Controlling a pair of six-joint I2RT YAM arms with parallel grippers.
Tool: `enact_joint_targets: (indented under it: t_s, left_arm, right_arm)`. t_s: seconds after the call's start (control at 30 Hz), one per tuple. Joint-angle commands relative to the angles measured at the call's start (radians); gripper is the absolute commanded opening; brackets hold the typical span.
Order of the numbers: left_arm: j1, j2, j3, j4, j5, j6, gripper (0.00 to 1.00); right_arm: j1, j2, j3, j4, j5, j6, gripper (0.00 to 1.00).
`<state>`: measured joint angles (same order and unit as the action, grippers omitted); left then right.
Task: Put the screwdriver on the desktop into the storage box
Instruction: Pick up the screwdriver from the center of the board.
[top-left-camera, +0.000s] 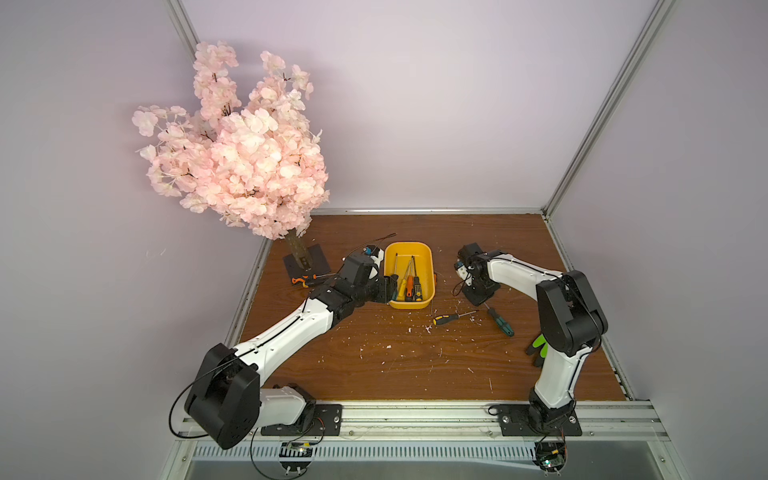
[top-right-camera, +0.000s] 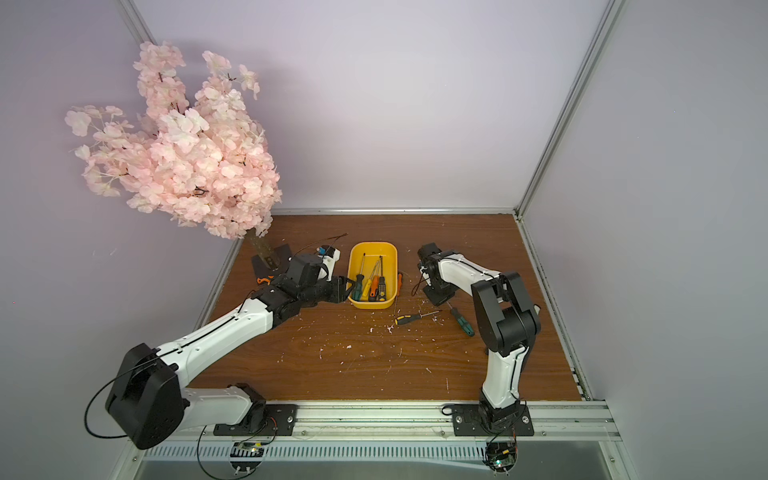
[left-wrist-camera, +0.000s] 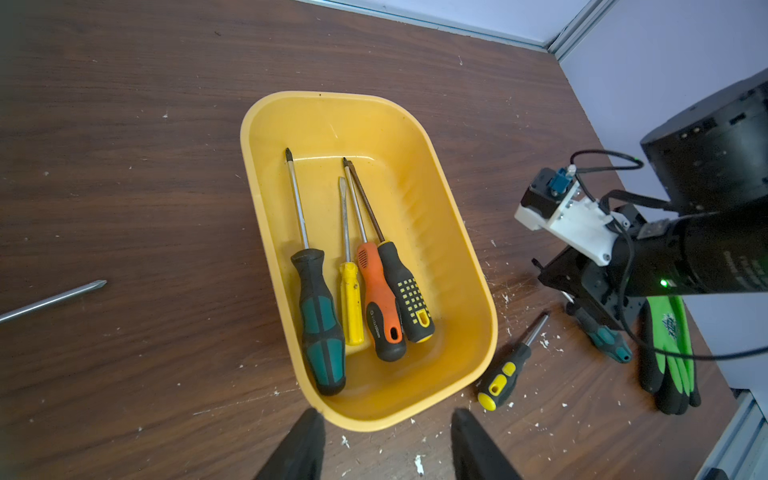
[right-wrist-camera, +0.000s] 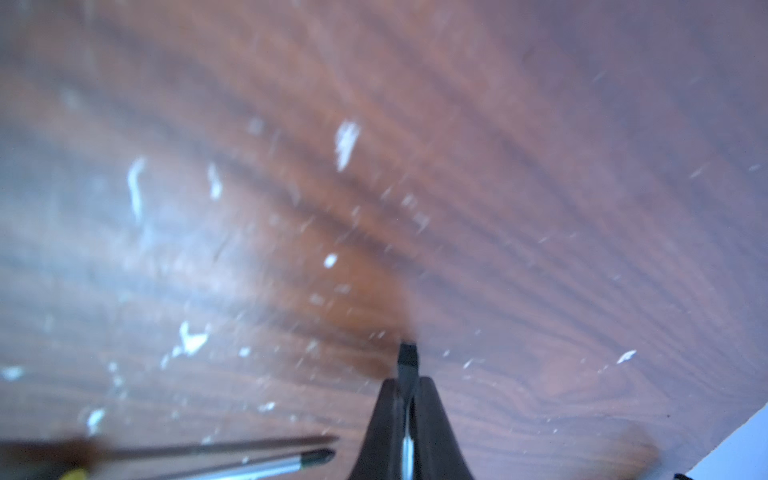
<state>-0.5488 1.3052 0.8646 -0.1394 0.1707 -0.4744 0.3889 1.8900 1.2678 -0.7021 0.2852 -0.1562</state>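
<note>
Check the right gripper (right-wrist-camera: 409, 380): its jaws are closed tight on the flat blade tip of the teal-and-black-handled screwdriver (top-left-camera: 502, 324). That tool lies on the dark-brown wood-grain desktop (top-left-camera: 395, 365), at 4 o'clock from the yellow plastic storage box (top-left-camera: 409, 304). The left gripper (left-wrist-camera: 385, 413) stands about half open at the box's 8 o'clock rim, holding nothing. You see four screwdrivers (left-wrist-camera: 380, 299) inside the box.
</note>
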Motion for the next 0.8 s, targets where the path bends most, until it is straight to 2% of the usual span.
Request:
enact_joint_targets:
  t_s: [0.0,0.1,0.27,0.43,0.77]
  left_arm:
    - [0.011,-0.022,-0.008,-0.028,-0.013,-0.012,0.53]
    - [0.010,-0.026,-0.010,-0.025,-0.010,-0.020,0.53]
    - [0.010,-0.014,-0.002,-0.017,-0.005,-0.021,0.53]
    - [0.009,0.011,0.014,-0.003,0.013,-0.020,0.53]
    - [0.010,0.078,0.078,-0.008,0.041,0.013,0.53]
  right_arm:
    - [-0.012,0.000,0.028,-0.002,0.021,0.047,0.19]
    - [-0.013,-0.030,0.017,-0.017,0.017,0.061,0.31]
    - [-0.016,-0.123,-0.007,-0.040,-0.018,0.072,0.40]
    - [-0.023,-0.169,-0.069,-0.091,0.020,0.086,0.43]
    - [-0.108,-0.207,-0.197,-0.086,0.008,0.102,0.47]
